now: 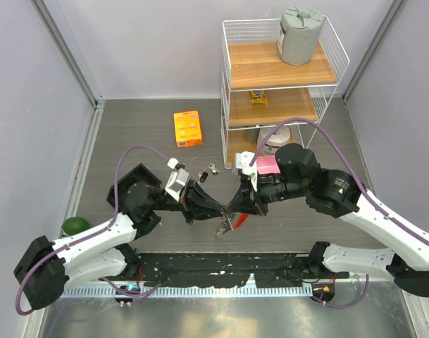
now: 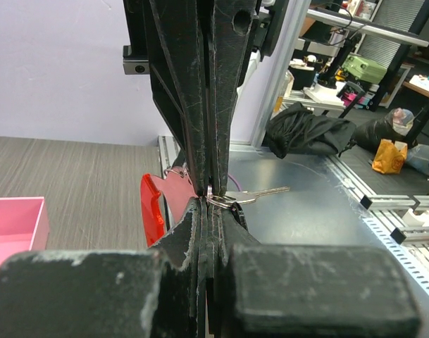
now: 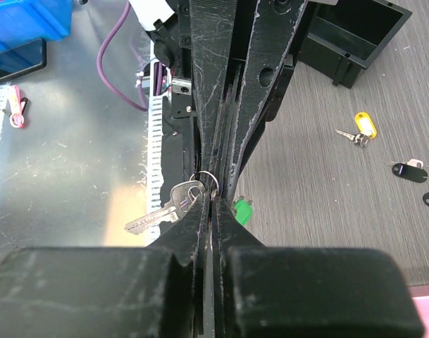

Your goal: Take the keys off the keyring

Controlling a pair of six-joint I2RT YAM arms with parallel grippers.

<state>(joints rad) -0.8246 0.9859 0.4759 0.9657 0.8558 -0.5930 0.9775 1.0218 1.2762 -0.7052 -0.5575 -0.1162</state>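
Observation:
Both grippers meet above the table's front middle. My left gripper and my right gripper are both shut on the thin keyring, tip to tip. In the left wrist view my gripper pinches the ring, with the red strap fob to its left and a silvery key sticking out to the right. In the right wrist view my gripper grips the ring; a silvery key hangs on the left and a green tag shows on the right. The fob and a key dangle below the grippers.
Loose keys lie on the table behind the grippers, one with a yellow tag and dark-headed ones. An orange box stands at the back. A wire shelf, a pink box and a green object are nearby.

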